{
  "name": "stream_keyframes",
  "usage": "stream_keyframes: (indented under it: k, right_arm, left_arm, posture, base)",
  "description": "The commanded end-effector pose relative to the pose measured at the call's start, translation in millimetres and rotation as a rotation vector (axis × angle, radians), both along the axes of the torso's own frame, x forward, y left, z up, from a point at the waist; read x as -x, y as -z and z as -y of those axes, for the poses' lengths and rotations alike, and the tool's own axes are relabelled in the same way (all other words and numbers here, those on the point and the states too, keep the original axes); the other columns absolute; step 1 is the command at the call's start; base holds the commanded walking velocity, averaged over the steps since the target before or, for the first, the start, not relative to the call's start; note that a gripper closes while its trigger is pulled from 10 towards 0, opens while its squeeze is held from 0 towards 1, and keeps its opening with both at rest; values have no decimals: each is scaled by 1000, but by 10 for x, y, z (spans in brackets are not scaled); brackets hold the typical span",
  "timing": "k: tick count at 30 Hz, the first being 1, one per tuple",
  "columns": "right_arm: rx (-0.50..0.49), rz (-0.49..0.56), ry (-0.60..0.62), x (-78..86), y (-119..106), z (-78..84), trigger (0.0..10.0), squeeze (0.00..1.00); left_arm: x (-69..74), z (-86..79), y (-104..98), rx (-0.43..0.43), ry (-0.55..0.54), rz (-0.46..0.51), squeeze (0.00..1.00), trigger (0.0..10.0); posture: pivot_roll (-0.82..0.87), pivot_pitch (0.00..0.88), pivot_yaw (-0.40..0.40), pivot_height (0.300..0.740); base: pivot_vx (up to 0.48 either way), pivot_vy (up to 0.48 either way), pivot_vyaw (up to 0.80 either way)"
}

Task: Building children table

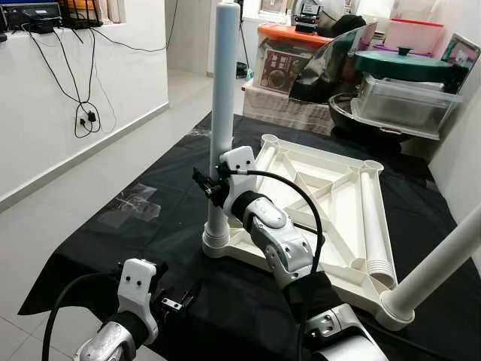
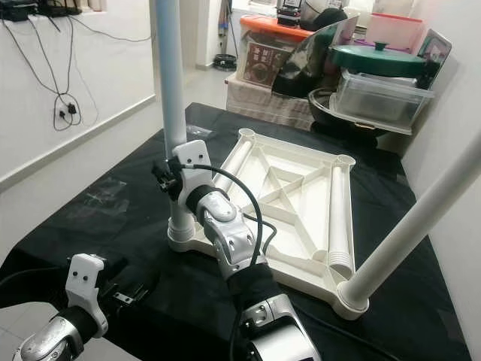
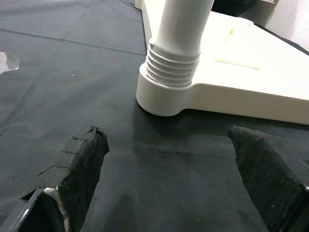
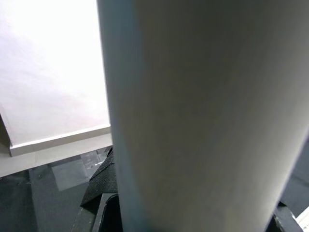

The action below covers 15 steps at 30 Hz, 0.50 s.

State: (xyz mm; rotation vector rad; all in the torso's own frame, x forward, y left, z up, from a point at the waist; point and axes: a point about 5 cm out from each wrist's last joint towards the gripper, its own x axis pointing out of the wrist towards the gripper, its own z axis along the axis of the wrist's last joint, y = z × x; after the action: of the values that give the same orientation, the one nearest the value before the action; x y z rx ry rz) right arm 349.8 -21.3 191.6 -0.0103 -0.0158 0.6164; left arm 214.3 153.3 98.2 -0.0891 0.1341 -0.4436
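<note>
A white tabletop (image 1: 316, 197) lies upside down on a black cloth (image 1: 421, 218). One white leg (image 1: 222, 83) stands upright in its near-left corner socket (image 3: 161, 94), its threads (image 3: 173, 65) partly showing above the socket. My right gripper (image 1: 213, 184) is shut on this leg low down; the leg (image 4: 203, 116) sits right against the camera in the right wrist view. A second leg (image 1: 443, 259) leans out of the near-right corner. A third leg (image 1: 373, 218) lies loose inside the tabletop. My left gripper (image 3: 169, 145) is open just above the cloth, in front of the socket.
Plastic boxes (image 1: 398, 101), a green lid (image 1: 402, 64) and an orange-lidded bin (image 1: 289, 53) crowd the floor behind the cloth. Clear wrap (image 1: 131, 203) lies on the cloth's left side. A white wall with hanging cables (image 1: 83, 113) runs along the left.
</note>
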Motion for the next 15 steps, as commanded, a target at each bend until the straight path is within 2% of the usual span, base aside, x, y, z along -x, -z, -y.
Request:
stream_keyframes:
  k: [1, 15]
  right_arm:
    - [72, -172, 31, 39, 393, 71, 10000, 0]
    - [62, -161, 29, 37, 314, 72, 10000, 0]
  left_arm:
    - [-3, 34, 18, -12, 15, -4, 0, 10000]
    - [-16, 28, 17, -13, 19, -1, 0, 10000]
  posture:
    - [88, 0, -113, 740]
    - [86, 0, -110, 740]
  base:
    - [0, 0, 0]
    - [0, 0, 0]
